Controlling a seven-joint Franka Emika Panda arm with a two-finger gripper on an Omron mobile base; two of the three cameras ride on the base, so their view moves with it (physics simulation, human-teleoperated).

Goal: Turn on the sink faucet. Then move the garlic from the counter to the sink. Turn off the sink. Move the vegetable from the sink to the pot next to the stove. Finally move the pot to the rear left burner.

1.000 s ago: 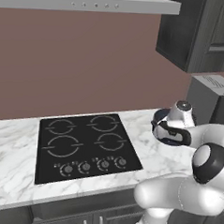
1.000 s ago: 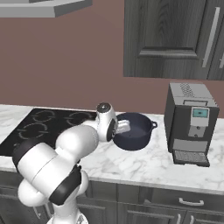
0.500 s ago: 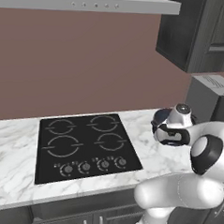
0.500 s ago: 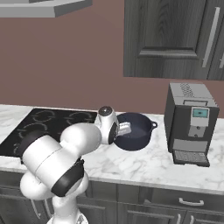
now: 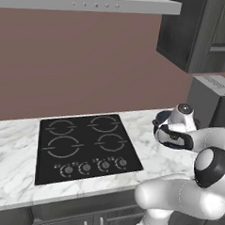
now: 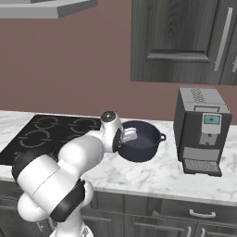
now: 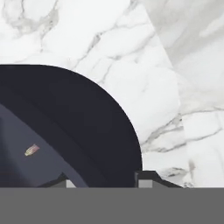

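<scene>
A dark navy pot (image 6: 144,144) stands on the white marble counter (image 6: 152,177) just right of the black stove (image 5: 84,142). My gripper (image 6: 129,135) is at the pot's left rim. In the hand view the gripper (image 7: 105,180) straddles the pot (image 7: 78,113) wall, one fingertip inside and one outside, shut on it. A tiny pinkish speck (image 7: 31,150) lies inside the pot; I cannot tell whether it is the garlic. The rear left burner (image 5: 61,127) is bare. From the left base view my hand hides most of the pot (image 5: 161,120). The sink and faucet are out of view.
A grey coffee machine (image 6: 202,130) stands on the counter right of the pot, also at the right edge (image 5: 212,99). Dark wall cabinets (image 6: 185,41) hang above it. A range hood (image 5: 88,0) sits over the stove. Knobs (image 5: 94,166) line the stove's front edge.
The hand has crept slightly further toward the pot and settled at its rim. The pot has shifted slightly toward the front of the counter.
</scene>
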